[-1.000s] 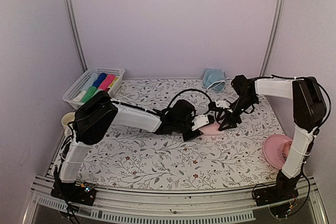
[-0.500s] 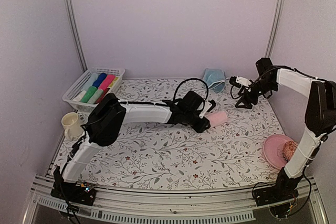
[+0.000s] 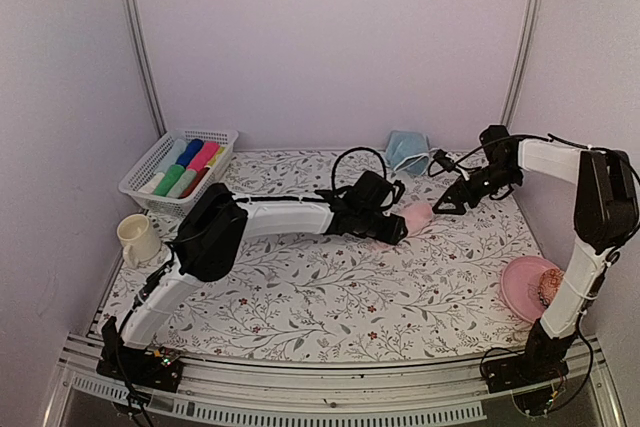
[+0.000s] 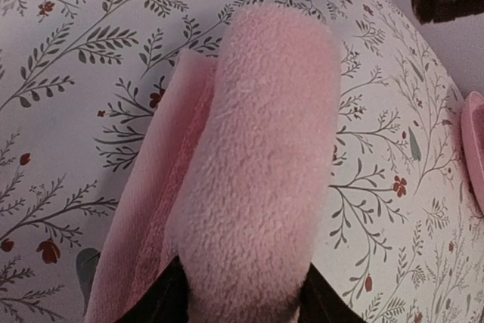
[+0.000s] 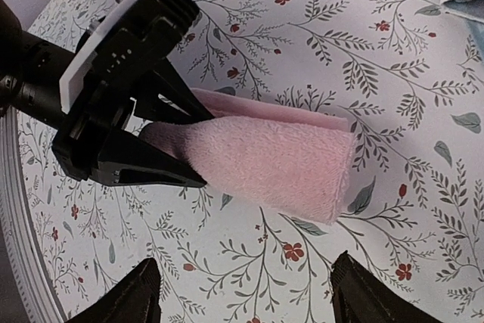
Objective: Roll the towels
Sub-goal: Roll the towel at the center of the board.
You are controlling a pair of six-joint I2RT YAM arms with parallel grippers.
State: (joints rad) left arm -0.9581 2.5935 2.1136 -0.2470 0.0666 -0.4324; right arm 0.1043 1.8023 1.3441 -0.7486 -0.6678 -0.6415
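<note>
A pink towel (image 3: 410, 220) lies rolled on the flowered table (image 3: 300, 287), a loose flap trailing on one side. My left gripper (image 3: 392, 230) is shut on the near end of the roll; it fills the left wrist view (image 4: 257, 172). The right wrist view shows the roll (image 5: 272, 156) and the left gripper's fingers (image 5: 151, 164) on it. My right gripper (image 3: 448, 204) is open and empty, hovering just right of the roll's far end, fingertips (image 5: 140, 296) wide apart. A light blue towel (image 3: 408, 151) lies crumpled at the back.
A white basket (image 3: 150, 169) of several rolled towels stands at the back left. A cream mug (image 3: 137, 238) sits at the left edge. A pink plate (image 3: 522, 282) with a small item on it lies near the right edge.
The pink towel went from partly flat to rolled. My left gripper moved right with it. My right gripper let go, swung up and back, then came down toward the roll's far end.
</note>
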